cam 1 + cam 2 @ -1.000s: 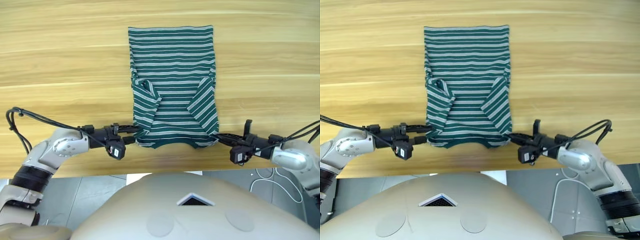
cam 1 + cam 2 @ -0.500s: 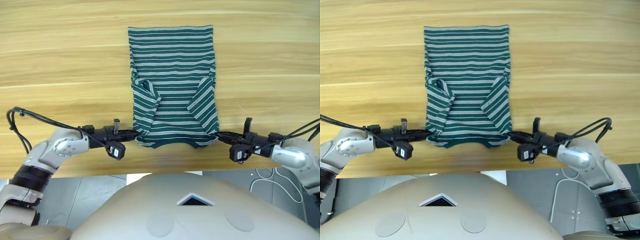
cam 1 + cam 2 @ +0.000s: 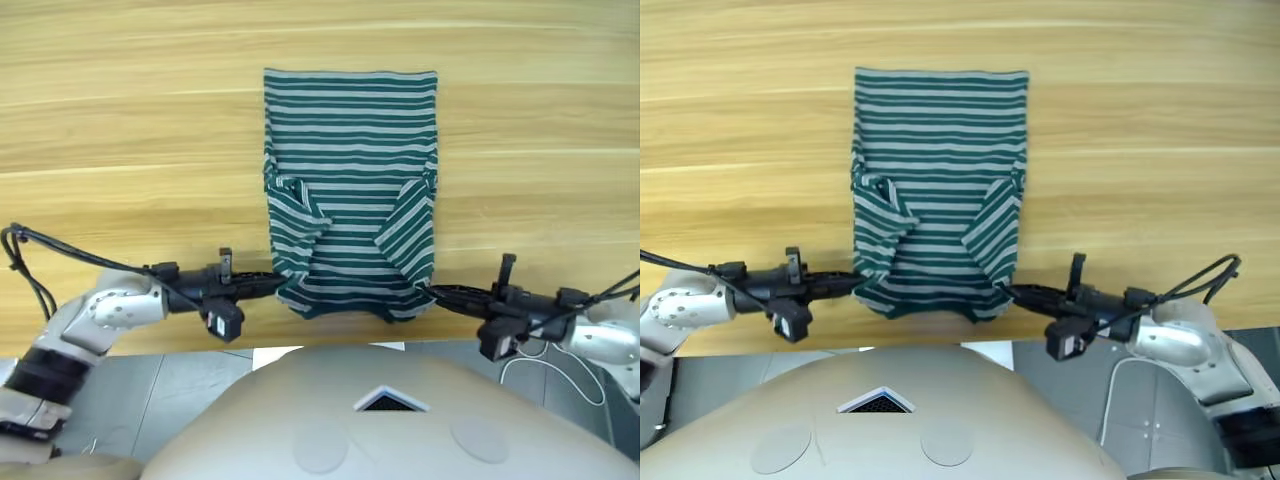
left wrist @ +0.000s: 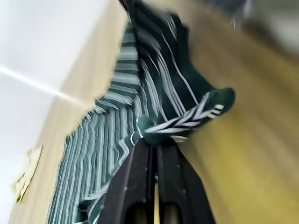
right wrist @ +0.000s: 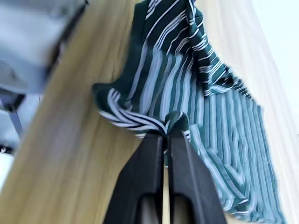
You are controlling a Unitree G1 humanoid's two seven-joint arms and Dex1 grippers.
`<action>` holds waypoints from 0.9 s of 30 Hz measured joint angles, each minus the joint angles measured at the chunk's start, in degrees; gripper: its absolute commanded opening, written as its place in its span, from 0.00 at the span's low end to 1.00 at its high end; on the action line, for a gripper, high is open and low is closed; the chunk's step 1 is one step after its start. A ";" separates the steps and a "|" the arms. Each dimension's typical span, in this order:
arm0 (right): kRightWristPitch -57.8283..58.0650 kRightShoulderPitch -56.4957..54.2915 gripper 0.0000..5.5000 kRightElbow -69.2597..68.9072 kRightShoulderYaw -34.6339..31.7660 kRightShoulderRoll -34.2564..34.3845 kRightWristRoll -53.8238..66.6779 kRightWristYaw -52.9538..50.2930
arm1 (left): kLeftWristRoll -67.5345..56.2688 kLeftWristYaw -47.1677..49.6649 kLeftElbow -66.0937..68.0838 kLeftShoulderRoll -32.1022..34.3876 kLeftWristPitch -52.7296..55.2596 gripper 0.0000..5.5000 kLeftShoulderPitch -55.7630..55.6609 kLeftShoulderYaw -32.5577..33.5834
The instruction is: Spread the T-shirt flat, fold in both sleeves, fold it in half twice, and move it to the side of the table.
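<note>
A green T-shirt with white stripes [image 3: 350, 190] lies on the wooden table [image 3: 120, 120], both sleeves folded in over the body. Its near edge is drawn to the table's front edge. My left gripper [image 3: 281, 286] is shut on the near left corner of the T-shirt [image 4: 156, 132]. My right gripper [image 3: 427, 290] is shut on the near right corner [image 5: 167, 122]. Both corners are bunched between the dark fingers [image 4: 140, 158] and lifted a little off the wood.
The table's front edge [image 3: 150, 345] runs just under both grippers, with grey floor [image 3: 200, 385] below it. Bare wood stretches wide to the left and right of the T-shirt and beyond its far hem [image 3: 350, 74].
Both grippers have pulled back toward me with the near corners, dragging the T-shirt closer to the table's front edge. The far hem has slid nearer as well.
</note>
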 measured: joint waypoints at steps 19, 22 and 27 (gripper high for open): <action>-6.07 8.19 0.00 -1.07 -10.81 1.93 6.02 -0.55 | -10.49 -0.60 -1.86 2.78 -0.14 0.01 5.44 4.67; 0.56 -0.58 0.00 -1.19 -9.16 4.66 5.50 -1.82 | -10.10 -0.37 3.56 -1.82 2.56 0.01 -0.07 4.84; 10.57 -16.57 0.00 2.52 -5.75 11.35 -1.54 -5.73 | -9.75 0.88 12.64 -9.20 5.90 0.01 -10.52 6.44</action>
